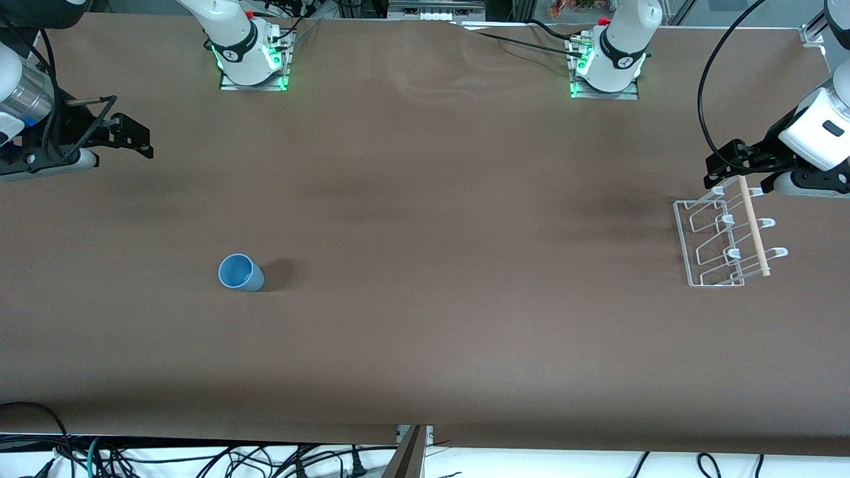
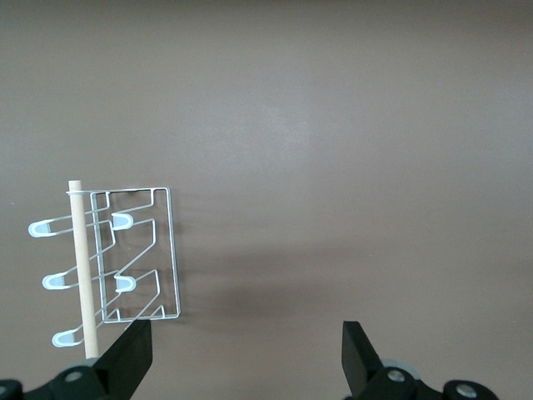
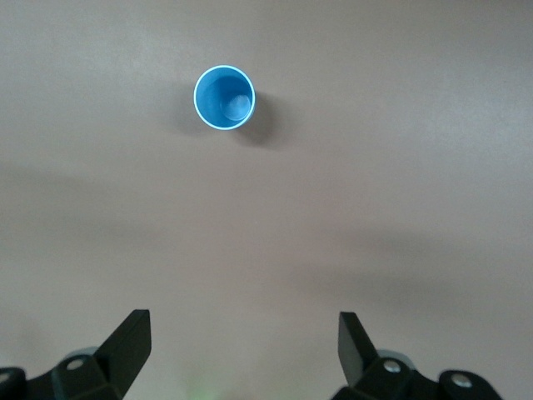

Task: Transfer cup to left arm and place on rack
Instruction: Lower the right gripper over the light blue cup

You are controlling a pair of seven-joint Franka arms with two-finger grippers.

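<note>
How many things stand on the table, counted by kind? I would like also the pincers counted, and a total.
Cup: 1, light blue, upright
Rack: 1, white wire with a wooden rod
Pincers: 2, left pincer over the rack's edge, right pincer at the right arm's end, both open and empty
Total: 4

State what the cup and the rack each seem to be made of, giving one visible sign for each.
The cup: probably plastic, given its even light-blue colour, smooth matt wall and thin pale rim. The rack: seemingly white-coated metal wire, thin bent loops with rounded caps, plus a pale rod that looks like bare wood.
</note>
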